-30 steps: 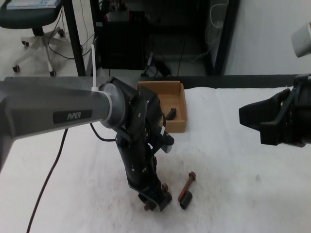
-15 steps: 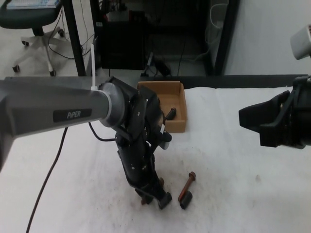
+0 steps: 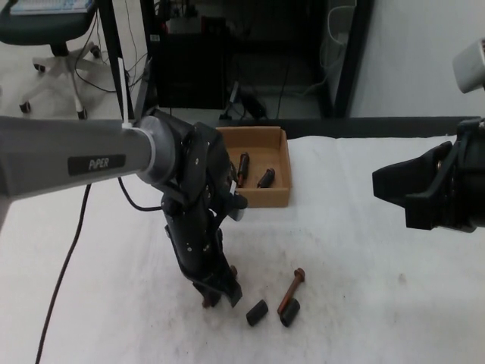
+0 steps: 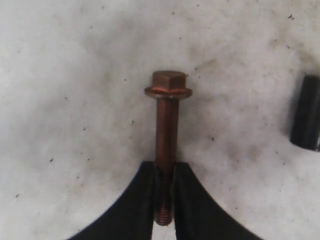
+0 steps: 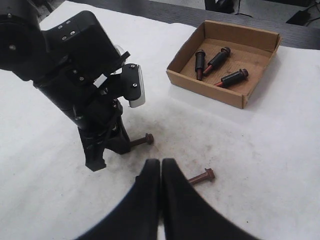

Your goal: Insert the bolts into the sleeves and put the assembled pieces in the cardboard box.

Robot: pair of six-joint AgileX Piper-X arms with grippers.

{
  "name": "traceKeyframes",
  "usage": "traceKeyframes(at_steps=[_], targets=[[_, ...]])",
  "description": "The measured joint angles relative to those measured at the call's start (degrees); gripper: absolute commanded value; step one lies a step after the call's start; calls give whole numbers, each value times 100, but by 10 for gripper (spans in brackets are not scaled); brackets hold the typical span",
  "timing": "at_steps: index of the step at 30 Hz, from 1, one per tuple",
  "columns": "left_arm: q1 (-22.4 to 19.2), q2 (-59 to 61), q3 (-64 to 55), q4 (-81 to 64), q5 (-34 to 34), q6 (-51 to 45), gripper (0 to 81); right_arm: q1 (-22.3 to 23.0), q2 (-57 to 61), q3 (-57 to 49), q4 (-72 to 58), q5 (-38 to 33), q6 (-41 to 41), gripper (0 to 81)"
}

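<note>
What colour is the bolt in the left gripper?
The bolt is coppery brown, head and shank alike; it shows best in the left wrist view.

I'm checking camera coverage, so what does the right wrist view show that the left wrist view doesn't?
Right wrist view alone: the box holding three assembled pieces, a second bolt on the cloth, and the shut right gripper. Left wrist view alone: a loose sleeve. Both: the bolt clamped by its threaded end in the left gripper, over the cloth.
</note>
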State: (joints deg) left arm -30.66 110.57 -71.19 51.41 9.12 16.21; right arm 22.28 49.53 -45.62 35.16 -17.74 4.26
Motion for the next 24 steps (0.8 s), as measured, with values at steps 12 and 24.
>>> traceKeyframes(at_steps=[12, 24], targets=[[32, 61, -622, 456, 3, 52, 368, 0, 0, 0, 0, 0, -9, 8], [32, 75, -900, 291, 54, -79, 368, 0, 0, 0, 0, 0, -23, 8]])
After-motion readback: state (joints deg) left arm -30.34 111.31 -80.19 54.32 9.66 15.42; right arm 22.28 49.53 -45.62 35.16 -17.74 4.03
